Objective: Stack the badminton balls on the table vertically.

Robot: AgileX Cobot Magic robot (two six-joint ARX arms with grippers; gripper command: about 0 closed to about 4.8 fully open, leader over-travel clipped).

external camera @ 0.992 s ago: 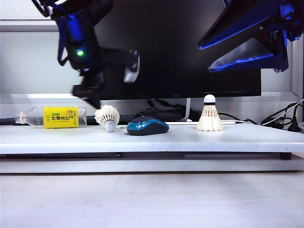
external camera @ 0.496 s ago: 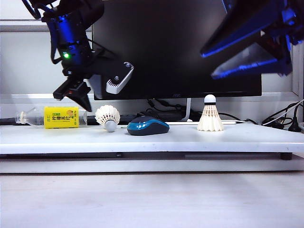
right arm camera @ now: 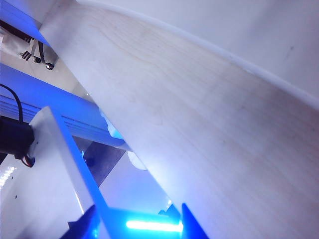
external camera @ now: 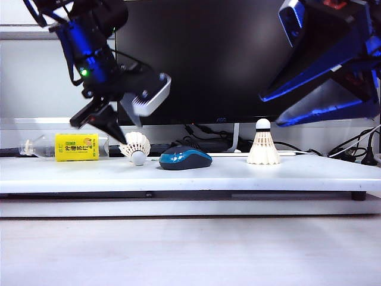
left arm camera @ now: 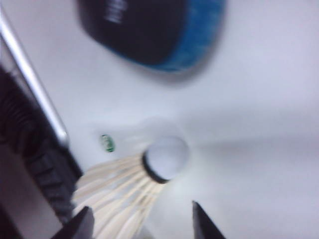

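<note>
One badminton ball (external camera: 136, 146) lies on its side at the left of the white table (external camera: 297, 173), its cork tip facing the front edge. The other badminton ball (external camera: 262, 143) stands upright to the right, cork tip up. My left gripper (external camera: 128, 132) hangs open just above and left of the lying ball, one dark fingertip at its feathers. In the left wrist view the lying badminton ball (left arm camera: 149, 172) has its feathers between the open left gripper (left arm camera: 142, 226). My right gripper (external camera: 269, 111) hovers open, just right of the upright ball's top and nearer the camera; in its own view the right gripper (right arm camera: 137, 224) is empty.
A blue-and-black mouse (external camera: 185, 158) sits between the two balls, close to the lying one, and shows as the mouse (left arm camera: 154, 30) in the left wrist view. A bottle with a yellow label (external camera: 74, 147) lies at the far left. A black monitor (external camera: 220, 59) and cables stand behind.
My left gripper has come down and rolled, bringing its fingers to the lying ball's feathers. The right gripper has sunk a little. Both balls have stayed put.
</note>
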